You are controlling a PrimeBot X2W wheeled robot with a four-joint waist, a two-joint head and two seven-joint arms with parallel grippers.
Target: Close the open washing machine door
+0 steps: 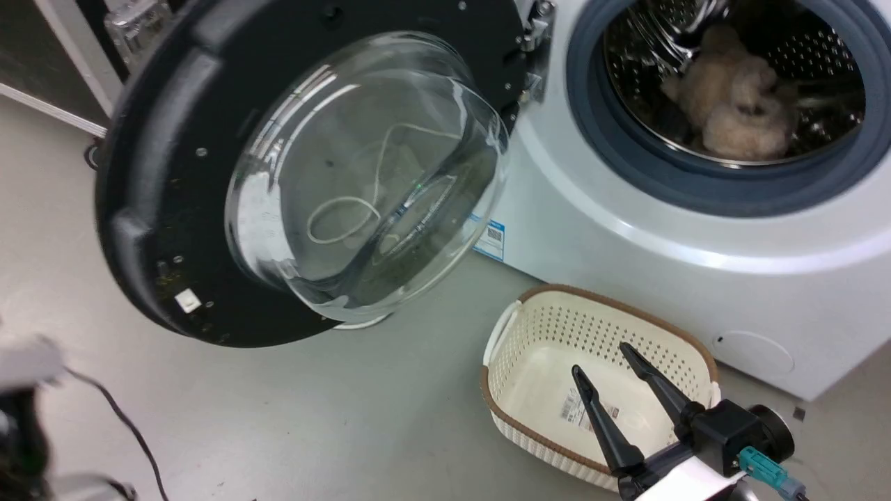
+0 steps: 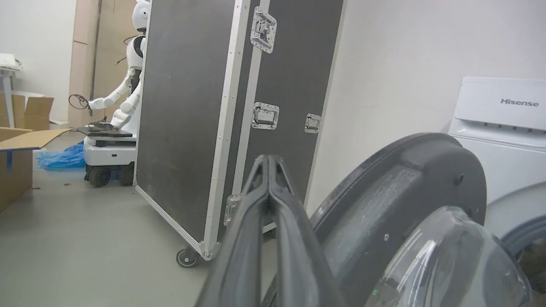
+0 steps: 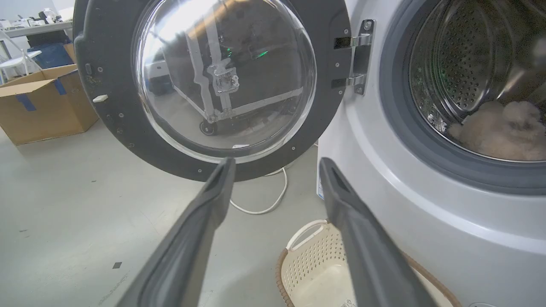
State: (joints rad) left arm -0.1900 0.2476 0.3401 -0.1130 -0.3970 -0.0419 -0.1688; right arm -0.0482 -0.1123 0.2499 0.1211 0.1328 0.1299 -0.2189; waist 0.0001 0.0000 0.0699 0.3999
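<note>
One washing machine door (image 1: 306,174) hangs wide open on its hinge, left of the washing machine (image 1: 626,236). Inside the machine's drum lies a fluffy beige item (image 1: 738,104). Before the machine sits a cream perforated basket (image 1: 557,327). The right gripper (image 1: 601,358) hovers over it, fingers spread. The left gripper (image 2: 268,158), on the machine's door side, is pinched together on nothing.

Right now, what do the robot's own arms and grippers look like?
The right gripper has two long, dark, tapering fingers on a black boxy mount, with a teal connector plugged in beside it and a white forearm behind. The left gripper has the same long dark grey fingers, with raised edges along their length.
</note>
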